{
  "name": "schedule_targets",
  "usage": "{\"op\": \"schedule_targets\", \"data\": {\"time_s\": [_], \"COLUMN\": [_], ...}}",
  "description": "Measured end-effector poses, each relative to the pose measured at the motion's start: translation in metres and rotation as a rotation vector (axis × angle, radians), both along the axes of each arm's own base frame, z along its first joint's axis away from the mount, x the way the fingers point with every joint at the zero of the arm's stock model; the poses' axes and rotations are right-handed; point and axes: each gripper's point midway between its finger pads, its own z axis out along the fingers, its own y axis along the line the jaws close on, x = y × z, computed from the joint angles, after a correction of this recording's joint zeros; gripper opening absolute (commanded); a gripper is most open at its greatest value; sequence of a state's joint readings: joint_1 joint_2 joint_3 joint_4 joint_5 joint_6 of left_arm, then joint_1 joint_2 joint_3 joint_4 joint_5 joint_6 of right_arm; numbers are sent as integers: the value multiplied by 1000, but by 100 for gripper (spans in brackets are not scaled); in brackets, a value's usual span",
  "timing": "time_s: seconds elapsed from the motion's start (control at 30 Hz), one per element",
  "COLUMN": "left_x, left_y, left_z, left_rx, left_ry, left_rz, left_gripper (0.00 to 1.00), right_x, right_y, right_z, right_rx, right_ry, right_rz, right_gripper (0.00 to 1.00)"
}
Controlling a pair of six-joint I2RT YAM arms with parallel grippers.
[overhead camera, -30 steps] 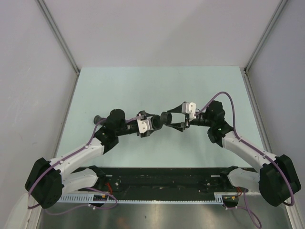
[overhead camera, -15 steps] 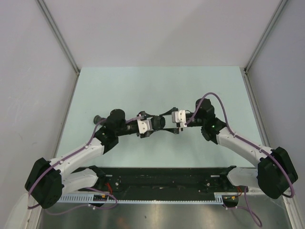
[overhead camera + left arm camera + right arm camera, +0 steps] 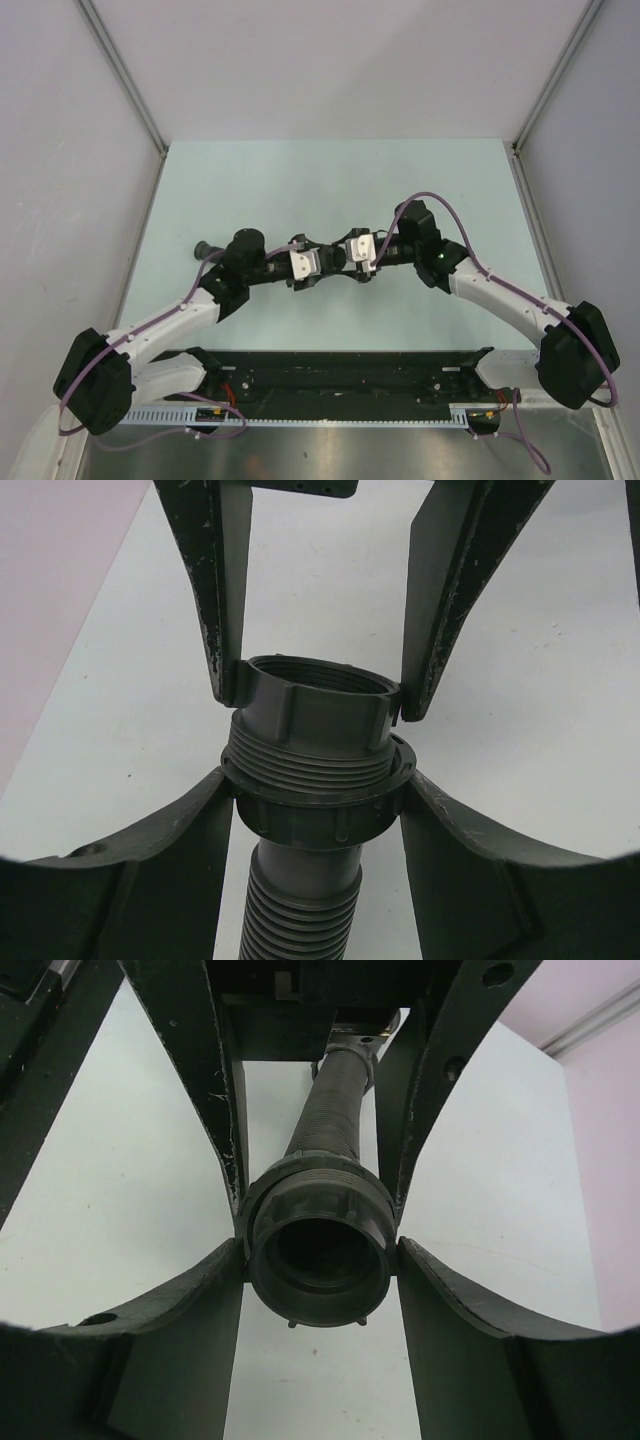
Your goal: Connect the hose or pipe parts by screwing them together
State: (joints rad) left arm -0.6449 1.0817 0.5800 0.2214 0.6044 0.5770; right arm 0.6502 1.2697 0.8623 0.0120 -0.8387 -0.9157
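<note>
The hose part is a black ribbed tube (image 3: 300,910) with a threaded, collared end (image 3: 315,815). My left gripper (image 3: 315,800) is shut on that collar and holds it above the table. The black ring nut (image 3: 315,705) sits on the threaded end. My right gripper (image 3: 318,1255) is shut on the ring nut (image 3: 318,1260), one finger on each side. In the right wrist view the tube (image 3: 325,1110) runs away behind the nut. From above, the left gripper (image 3: 328,258) and right gripper (image 3: 346,255) meet tip to tip at mid-table, and the parts are mostly hidden between them.
The pale green table (image 3: 250,180) lies under both arms, with grey walls at the back and sides. A black rail (image 3: 340,370) with the arm bases runs along the near edge.
My right gripper has moved left up to the left gripper and rolled about its own axis. The left arm has stayed where it was.
</note>
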Motion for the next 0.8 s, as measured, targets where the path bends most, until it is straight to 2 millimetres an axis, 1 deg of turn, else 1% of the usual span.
{"op": "schedule_targets", "data": {"time_s": [0.23,0.47,0.7,0.8], "left_x": [1,-1,0,0], "left_y": [0,1,5,6], "left_z": [-4,-9,-18,-22], "left_rx": [11,24,51,65], "left_ry": [6,20,45,57], "left_rz": [-2,-1,19,27], "left_gripper": [0,0,0,0], "right_x": [-1,-1,0,1], "right_y": [1,2,6,8], "right_z": [-6,-11,-21,-26], "right_rx": [-58,-79,-99,-113], "right_ry": [5,10,36,48], "right_rz": [13,19,7,-4], "right_gripper": [24,21,20,17]}}
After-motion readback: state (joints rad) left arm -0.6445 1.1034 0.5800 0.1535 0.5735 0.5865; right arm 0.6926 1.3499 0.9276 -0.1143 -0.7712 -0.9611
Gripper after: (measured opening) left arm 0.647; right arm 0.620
